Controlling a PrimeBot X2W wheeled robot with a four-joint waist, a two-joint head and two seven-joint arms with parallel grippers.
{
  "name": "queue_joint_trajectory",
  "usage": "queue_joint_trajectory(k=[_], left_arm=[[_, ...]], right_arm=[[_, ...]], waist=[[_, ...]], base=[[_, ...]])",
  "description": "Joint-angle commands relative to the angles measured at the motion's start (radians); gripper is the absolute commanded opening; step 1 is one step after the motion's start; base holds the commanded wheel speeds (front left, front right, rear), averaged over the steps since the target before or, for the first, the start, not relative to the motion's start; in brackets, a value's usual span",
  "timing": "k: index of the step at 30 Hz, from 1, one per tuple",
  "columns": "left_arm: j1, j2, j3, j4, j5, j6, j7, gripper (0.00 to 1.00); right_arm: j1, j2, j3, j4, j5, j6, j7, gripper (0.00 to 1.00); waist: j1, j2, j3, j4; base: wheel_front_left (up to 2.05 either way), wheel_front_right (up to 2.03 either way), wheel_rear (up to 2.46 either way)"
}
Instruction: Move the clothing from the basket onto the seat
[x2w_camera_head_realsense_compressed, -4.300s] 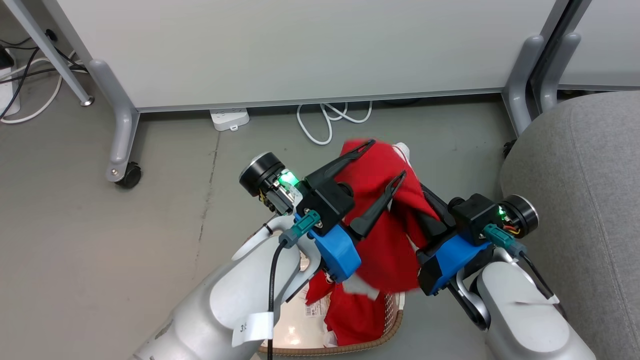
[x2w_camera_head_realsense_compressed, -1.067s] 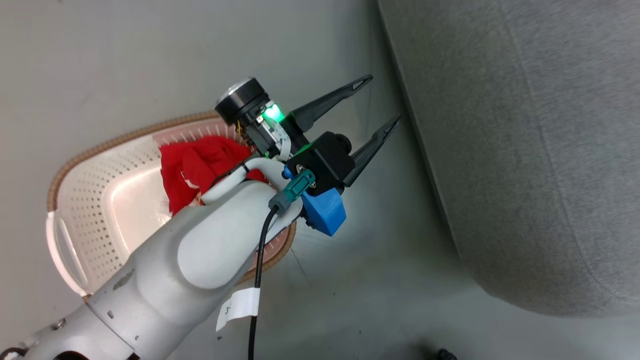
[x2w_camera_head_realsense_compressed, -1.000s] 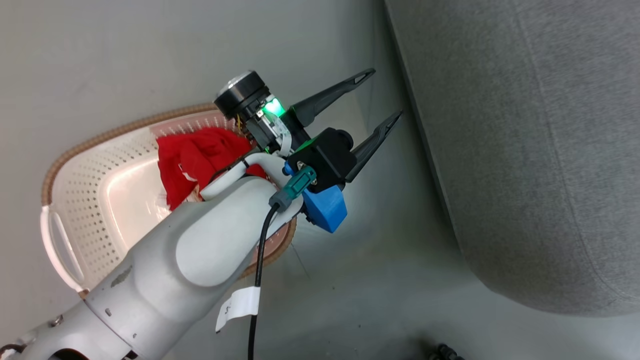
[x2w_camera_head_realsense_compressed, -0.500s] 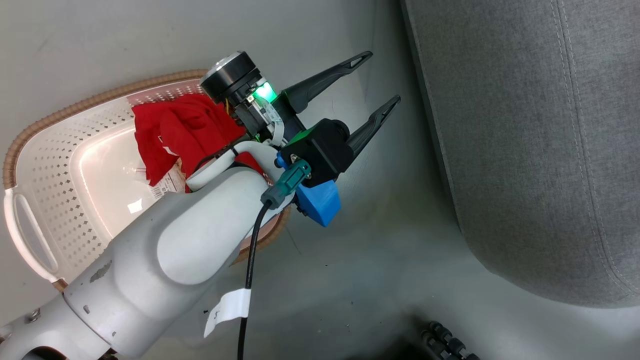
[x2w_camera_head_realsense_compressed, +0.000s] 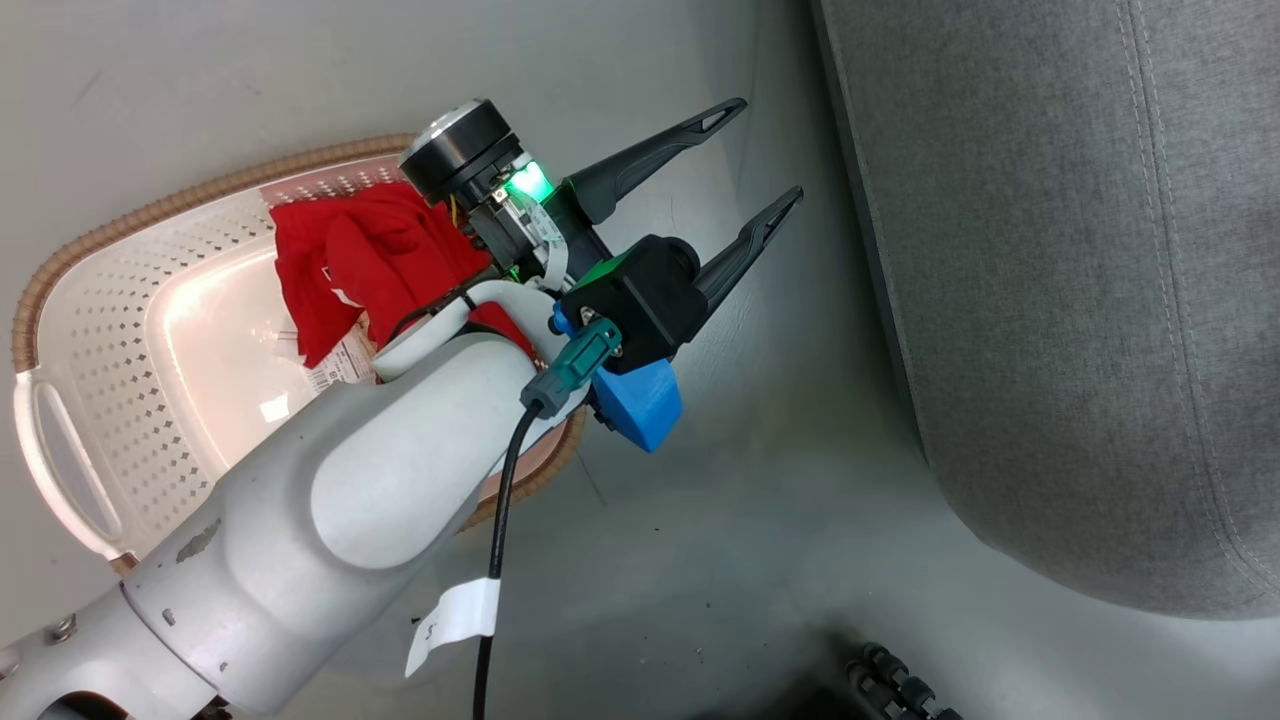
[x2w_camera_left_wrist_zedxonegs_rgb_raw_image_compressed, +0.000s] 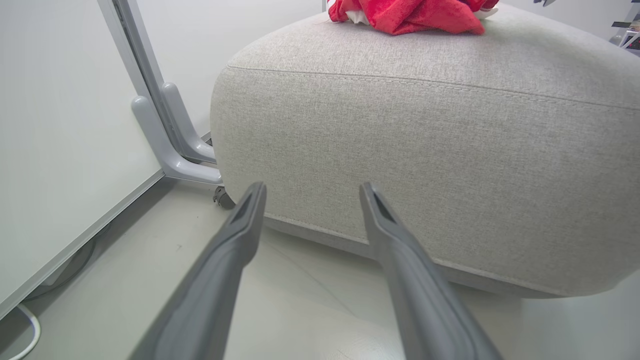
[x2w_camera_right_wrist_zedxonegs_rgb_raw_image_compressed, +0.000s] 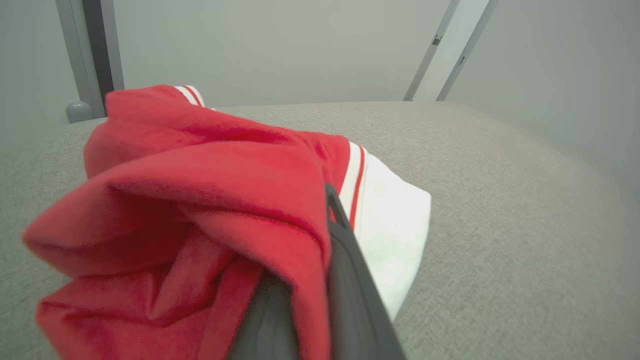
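The right hand (x2w_camera_right_wrist_zedxonegs_rgb_raw_image_compressed: 325, 210) is clenched on a fold of a red garment (x2w_camera_right_wrist_zedxonegs_rgb_raw_image_compressed: 200, 190), its dark fingers (x2w_camera_right_wrist_zedxonegs_rgb_raw_image_compressed: 345, 270) pinched together with cloth draped over them and a white trim band (x2w_camera_right_wrist_zedxonegs_rgb_raw_image_compressed: 355, 170) just past the tips. Beneath and beyond this hand spreads the grey seat (x2w_camera_right_wrist_zedxonegs_rgb_raw_image_compressed: 500, 225), and the garment looks to be resting on it (the left wrist view shows a red heap on the seat's top). The step in hand is therefore the release. The fingers should part fully, then draw straight back along their own line, lest the soft cloth snag and trail toward the seat's edge. The left hand (x2w_camera_head_realsense_compressed: 765, 148) is spread wide and empty over the floor (x2w_camera_head_realsense_compressed: 700, 560), with the seat's side ahead of its fingers. Behind it the basket (x2w_camera_head_realsense_compressed: 120, 330) holds another red garment (x2w_camera_head_realsense_compressed: 370, 260), likely the next to fetch.
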Motion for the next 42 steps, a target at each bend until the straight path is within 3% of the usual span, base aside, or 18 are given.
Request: queue_joint_trajectory(k=[1, 2, 3, 4, 11, 21, 33, 42], left_arm=[[-0.016, 0.003, -0.002, 0.0, -0.003, 0.004, -0.004, 1.0], [-0.015, 0.001, -0.002, 0.004, -0.005, 0.005, -0.008, 1.0], [-0.014, -0.002, -0.003, 0.006, -0.007, 0.006, -0.012, 1.0], [-0.013, -0.006, -0.004, 0.011, -0.009, 0.006, -0.014, 1.0], [0.025, -0.036, -0.004, 0.052, -0.032, 0.016, -0.058, 1.0], [0.124, -0.085, 0.04, 0.123, -0.089, 0.042, -0.097, 1.0], [0.328, -0.097, 0.302, 0.015, -0.09, 0.098, -0.099, 1.0], [0.501, -0.133, 0.546, -0.075, -0.038, 0.107, -0.098, 1.0]], right_arm=[[0.008, 0.0, 0.0, 0.0, 0.003, 0.0, -0.003, 0.05], [0.017, 0.001, -0.001, 0.0, 0.007, 0.0, -0.003, 0.33], [0.027, 0.004, -0.002, -0.002, 0.011, 0.0, -0.003, 0.72], [0.041, 0.009, 0.002, -0.007, 0.014, 0.0, -0.003, 1.0], [0.186, 0.046, 0.042, -0.112, 0.019, 0.0, -0.003, 1.0], [0.364, 0.097, 0.215, -0.249, -0.023, 0.0, -0.003, 1.0], [0.448, 0.094, 0.412, -0.39, -0.023, 0.0, -0.003, 1.0], [0.491, 0.107, 0.52, -0.433, -0.018, 0.0, -0.003, 1.0]], waist=[[-0.0001, 0.0, -0.004, 0.001], [-0.0001, 0.0, -0.01, 0.001], [-0.0001, 0.0, -0.015, 0.002], [-0.0001, 0.0, -0.023, 0.003], [-0.0001, 0.0, -0.114, 0.002], [-0.0001, 0.0, -0.315, 0.029], [-0.0001, 0.0, -0.502, 0.157], [-0.0001, 0.0, -0.602, 0.257]], base=[[0.0, 0.0, 0.0], [0.0, 0.0, 0.0], [0.0, 0.0, 0.0], [0.0, 0.0, 0.0], [0.0, 0.0, 0.0], [0.0, 0.0, 0.0], [0.0, 0.0, 0.0], [0.0, 0.0, 0.0]])
